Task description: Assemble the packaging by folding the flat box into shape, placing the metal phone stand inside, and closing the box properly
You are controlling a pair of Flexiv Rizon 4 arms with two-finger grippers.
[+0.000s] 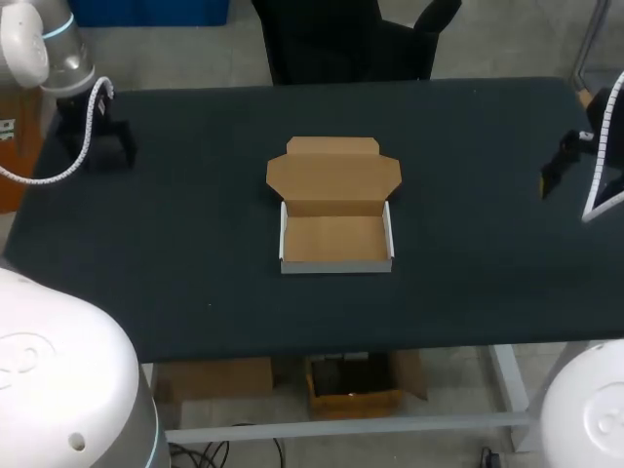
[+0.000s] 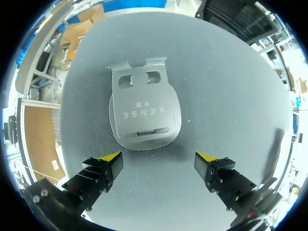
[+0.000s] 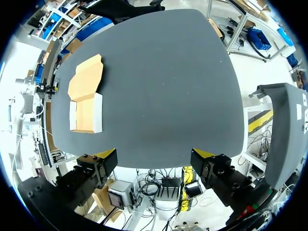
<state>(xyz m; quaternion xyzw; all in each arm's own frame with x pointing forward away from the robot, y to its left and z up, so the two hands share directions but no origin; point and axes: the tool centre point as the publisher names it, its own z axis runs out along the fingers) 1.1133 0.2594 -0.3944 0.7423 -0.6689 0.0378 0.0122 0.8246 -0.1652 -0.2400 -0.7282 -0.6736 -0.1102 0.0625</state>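
Note:
The cardboard box (image 1: 336, 240) stands folded into a shallow tray at the table's middle, white outside and brown inside, holding nothing. Its lid (image 1: 334, 175) lies open behind it. The right wrist view shows the box (image 3: 87, 113) far ahead and to one side. The grey metal phone stand (image 2: 143, 113) lies flat on the table just ahead of my left gripper (image 2: 159, 166), which is open above it, not touching. In the head view my left gripper (image 1: 95, 139) hangs at the far left corner and hides the stand. My right gripper (image 1: 564, 173) is open, holding nothing, at the table's right edge.
The dark table (image 1: 195, 244) carries only the box and the stand. My right gripper (image 3: 154, 166) hangs over the table's edge, with the dark tabletop (image 3: 163, 86) spreading ahead of it.

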